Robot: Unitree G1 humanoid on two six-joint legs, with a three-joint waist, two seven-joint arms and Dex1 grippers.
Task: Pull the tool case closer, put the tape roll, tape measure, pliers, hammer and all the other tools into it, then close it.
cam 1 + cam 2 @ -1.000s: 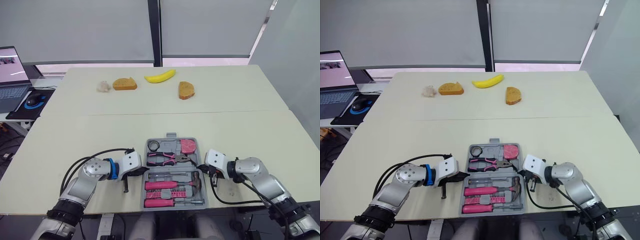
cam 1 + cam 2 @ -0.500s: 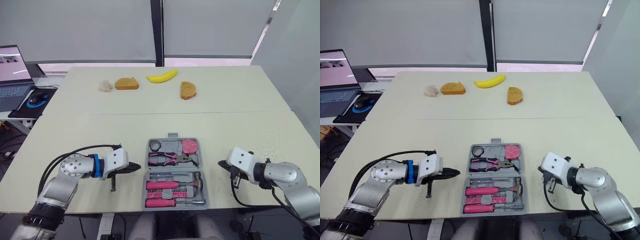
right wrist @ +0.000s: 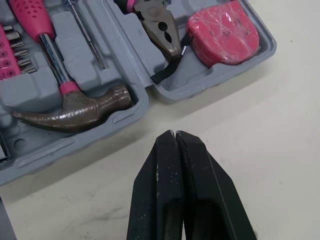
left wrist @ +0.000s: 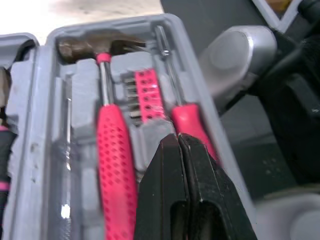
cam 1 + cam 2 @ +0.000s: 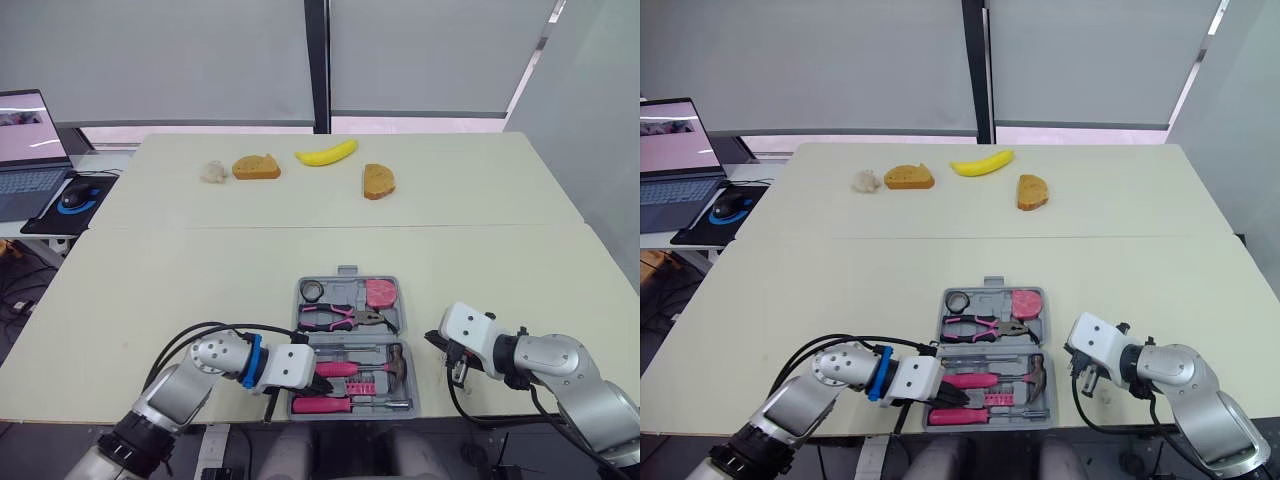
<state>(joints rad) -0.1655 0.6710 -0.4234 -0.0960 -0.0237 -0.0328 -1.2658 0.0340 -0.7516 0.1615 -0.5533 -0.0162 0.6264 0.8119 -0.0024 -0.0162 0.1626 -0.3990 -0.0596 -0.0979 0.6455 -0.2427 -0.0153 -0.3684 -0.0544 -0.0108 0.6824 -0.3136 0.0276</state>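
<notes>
Open grey plastic tool case [image 5: 346,273], fully packed, lies at the near edge of the cream desk [image 5: 180,290], its hinge running left to right. Left tool [image 4: 179,140], pinched shut and empty, hangs over the near half. Right tool [image 3: 175,136], likewise shut and empty, sits just beside the case's right wall. Drawn blinds behind.

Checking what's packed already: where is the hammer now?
In the head views the hammer lies in the near half of the tool case, head toward the robot's right, pliers in the far half, left gripper by its pink handle.
</notes>
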